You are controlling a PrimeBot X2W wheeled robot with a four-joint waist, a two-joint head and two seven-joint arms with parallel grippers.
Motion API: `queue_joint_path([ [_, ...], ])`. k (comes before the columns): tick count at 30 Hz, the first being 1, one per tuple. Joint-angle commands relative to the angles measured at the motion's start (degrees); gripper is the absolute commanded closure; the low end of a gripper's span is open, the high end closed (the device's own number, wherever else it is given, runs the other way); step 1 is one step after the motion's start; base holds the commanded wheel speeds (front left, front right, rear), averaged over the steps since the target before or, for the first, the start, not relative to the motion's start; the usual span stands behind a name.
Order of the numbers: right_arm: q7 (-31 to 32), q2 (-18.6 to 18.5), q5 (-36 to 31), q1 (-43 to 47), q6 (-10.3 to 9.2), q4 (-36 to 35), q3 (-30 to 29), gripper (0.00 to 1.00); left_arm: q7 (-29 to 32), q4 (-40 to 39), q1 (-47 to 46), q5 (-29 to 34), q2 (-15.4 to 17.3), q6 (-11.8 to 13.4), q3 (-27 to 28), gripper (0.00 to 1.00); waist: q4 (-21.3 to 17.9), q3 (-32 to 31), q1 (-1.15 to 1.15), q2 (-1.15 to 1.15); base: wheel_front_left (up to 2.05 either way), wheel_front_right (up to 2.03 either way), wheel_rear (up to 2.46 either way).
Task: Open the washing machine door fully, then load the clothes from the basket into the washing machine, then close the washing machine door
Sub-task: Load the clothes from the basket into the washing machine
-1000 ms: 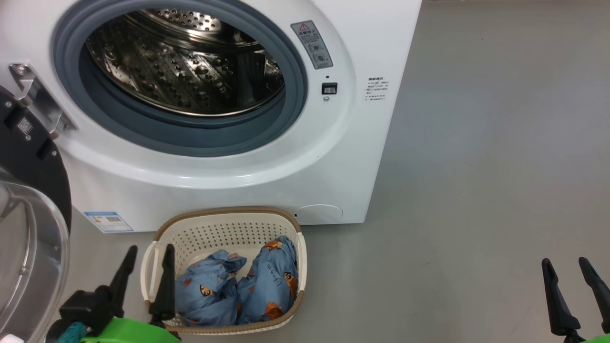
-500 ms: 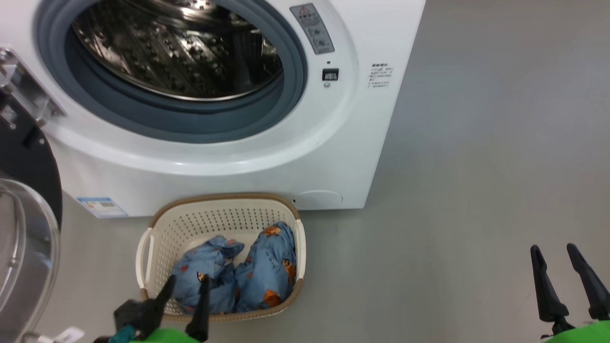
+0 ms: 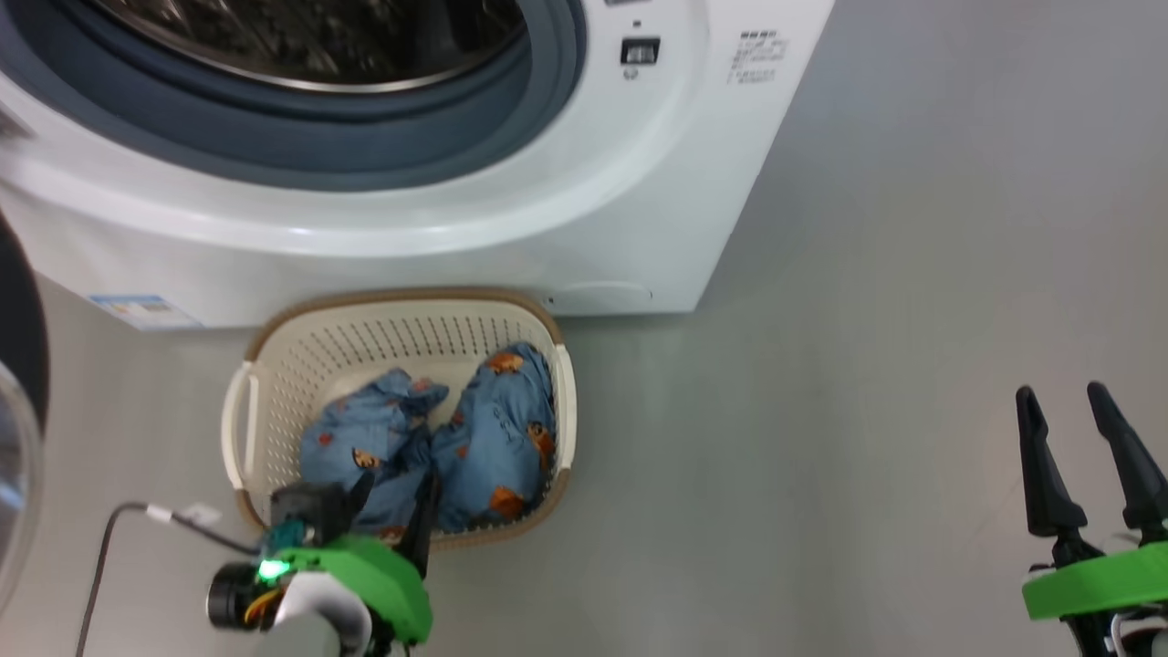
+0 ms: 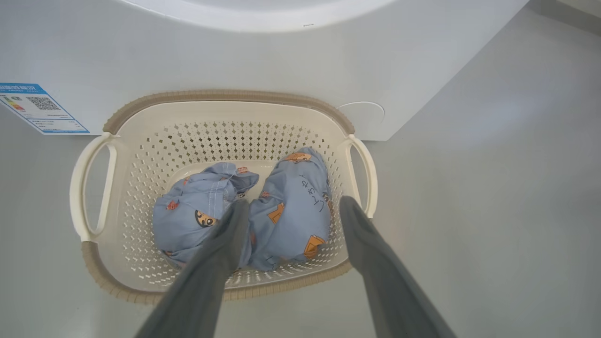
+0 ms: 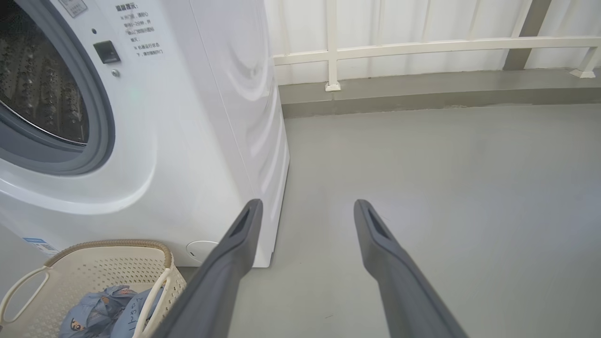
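The white washing machine (image 3: 584, 182) stands open, its grey gasket and steel drum at the top of the head view. At the far left edge is the black rim and clear glass of the washing machine door (image 3: 16, 365), swung out. The cream basket (image 3: 274, 365) sits on the floor against the machine, with two light-blue clothes (image 3: 493, 429) in it. My left gripper (image 3: 395, 484) hangs open over the basket's near rim. In the left wrist view my left gripper (image 4: 295, 203) straddles the right garment (image 4: 296, 183) from above without touching it. My right gripper (image 3: 1059, 391) is open and empty over bare floor, far right.
Grey floor (image 3: 867, 365) spreads out to the right of the machine. In the right wrist view, a white railing (image 5: 422, 47) on a raised kerb runs behind it. A thin cable (image 3: 119, 520) trails from my left wrist. A blue label (image 4: 37, 108) is on the machine's lower front.
The head camera has tilted down, so the machine sits higher in view. My left gripper has moved right, from beside the basket's left handle to over the clothes. The right gripper has moved a little.
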Motion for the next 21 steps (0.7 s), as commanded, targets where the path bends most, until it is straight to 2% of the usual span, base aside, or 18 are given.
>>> queue_joint_path([
  [1, -0.69, -1.23, 0.34, -1.27, 0.09, -1.55, 1.46, 0.0, -0.38, 0.8, -2.85, -0.47, 0.66, -0.09, 0.42, 0.0, -0.87, 4.8, -0.01, 0.0, 0.0, 0.0, 0.0],
  [15, -0.69, -1.3, 1.07, -8.38, 0.09, -2.92, 3.26, 0.0, -0.38, 11.03, -15.98, -5.57, 0.65, -0.09, -10.07, 0.0, -3.35, 16.46, -0.01, 0.0, 0.0, 0.0, 0.0],
  [21, -0.69, -1.53, 1.44, -11.55, 0.09, -3.45, 4.79, 0.0, -0.38, 14.41, -20.9, -9.47, 2.0, -0.09, -15.09, 0.0, -4.72, 20.65, -0.01, 0.0, 0.0, 0.0, 0.0],
])
